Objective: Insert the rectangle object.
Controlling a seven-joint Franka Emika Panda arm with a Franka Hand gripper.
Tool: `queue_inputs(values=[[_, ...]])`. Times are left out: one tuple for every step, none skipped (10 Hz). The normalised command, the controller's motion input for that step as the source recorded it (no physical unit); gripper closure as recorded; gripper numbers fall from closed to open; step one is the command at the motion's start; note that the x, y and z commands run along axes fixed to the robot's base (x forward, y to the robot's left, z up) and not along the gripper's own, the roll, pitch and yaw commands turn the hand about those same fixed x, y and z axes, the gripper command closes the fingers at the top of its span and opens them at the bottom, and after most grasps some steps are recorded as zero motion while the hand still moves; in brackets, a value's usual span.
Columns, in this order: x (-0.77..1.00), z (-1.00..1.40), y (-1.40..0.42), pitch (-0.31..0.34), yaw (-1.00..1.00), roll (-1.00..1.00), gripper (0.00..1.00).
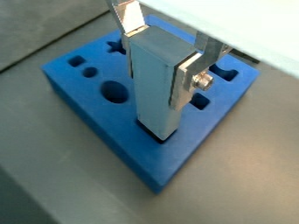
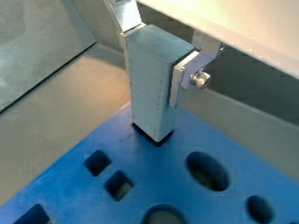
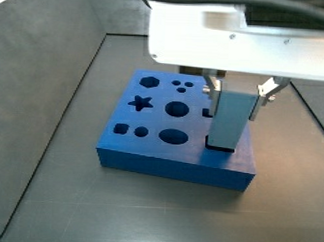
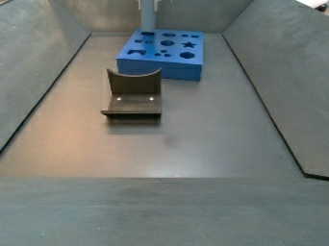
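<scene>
The rectangle object [image 1: 155, 83] is a tall steel-blue bar standing upright, and it shows in both wrist views [image 2: 152, 83]. Its lower end sits in a rectangular hole near one edge of the blue board [image 1: 117, 133], with a thin dark gap around its foot. My gripper [image 1: 160, 54] is shut on the bar's upper part, one silver finger on each side [image 2: 158, 51]. In a side view the bar [image 3: 229, 120] stands at the board's [image 3: 157, 161] near right corner under my gripper [image 3: 238, 91]. In another side view the bar [image 4: 148, 14] rises from the far board [image 4: 164, 66].
The board has several other shaped holes, among them a star [image 3: 142, 84] and rounds [image 3: 176, 110]. The dark fixture [image 4: 133, 96] stands on the grey floor in front of the board. Sloping grey walls [image 4: 33, 96] enclose the floor on both sides.
</scene>
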Motion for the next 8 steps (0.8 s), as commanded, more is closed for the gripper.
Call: queue_inputs(values=[[0.03,-0.46,0.06,0.0,0.0,0.03,1.0],[0.0,-0.6,-0.03,0.0,0.07,-0.01,1.0],[0.02,-0.67,-0.21,0.009,0.07,-0.03,1.0],[0.0,-0.61,-0.13,0.034,0.05,-0.05,1.0],[-0.27,-0.55,0.05,0.0,0.14,-0.03,1.0],[-0.24,-0.59,0.16,0.019,0.21,-0.09,1.0],[-0.19,-0.61,0.32,0.0,0.2,-0.06,1.0],[-0.36,-0.65,0.31,0.0,0.18,-0.07,1.0]])
